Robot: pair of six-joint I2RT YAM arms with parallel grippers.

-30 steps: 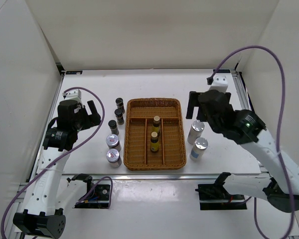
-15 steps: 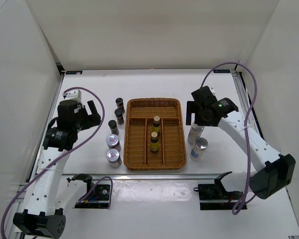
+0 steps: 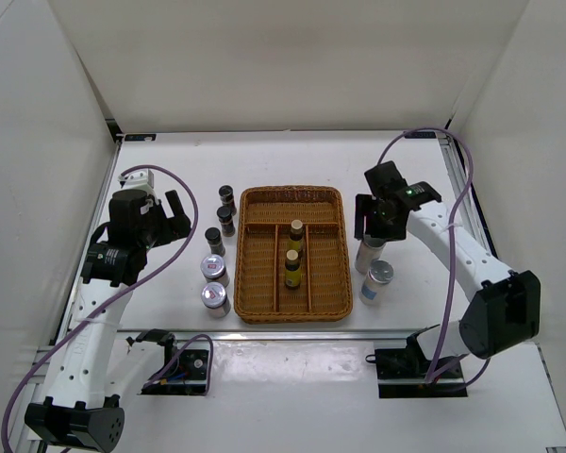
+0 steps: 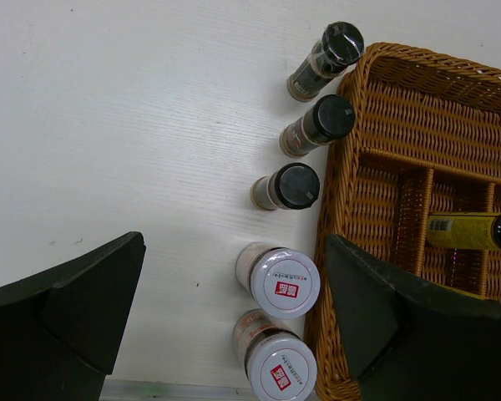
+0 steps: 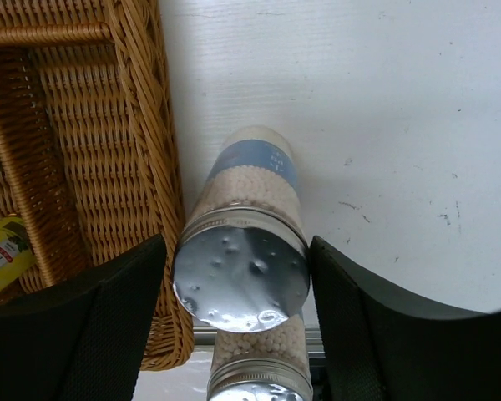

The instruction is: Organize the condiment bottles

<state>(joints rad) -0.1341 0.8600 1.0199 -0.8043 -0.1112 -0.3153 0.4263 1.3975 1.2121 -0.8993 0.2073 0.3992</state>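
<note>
Beside the wicker basket's (image 3: 292, 193) right wall, my right gripper (image 3: 371, 231) is down over a silvery-white cylinder (image 5: 242, 267). Its fingers (image 5: 117, 317) close in on both sides just below the lid. A second cylinder (image 3: 378, 280) stands just nearer. Two amber yellow-labelled bottles (image 3: 294, 236) (image 3: 291, 268) stand in the basket's middle compartment. Left of the basket stand three dark black-capped jars (image 4: 326, 52) (image 4: 316, 125) (image 4: 285, 187) and two silver-lidded red-labelled jars (image 4: 280, 280) (image 4: 275, 363). My left gripper (image 3: 174, 215) hangs open above them, holding nothing.
The basket's wall (image 5: 142, 125) almost touches the farther cylinder and my right gripper's left finger. The table's front rail (image 3: 292, 332) runs close in front of the nearer jars. White walls enclose the table on three sides.
My right arm swung in and dropped onto the farther cylinder, and its jaws narrowed round it. The left arm stayed still.
</note>
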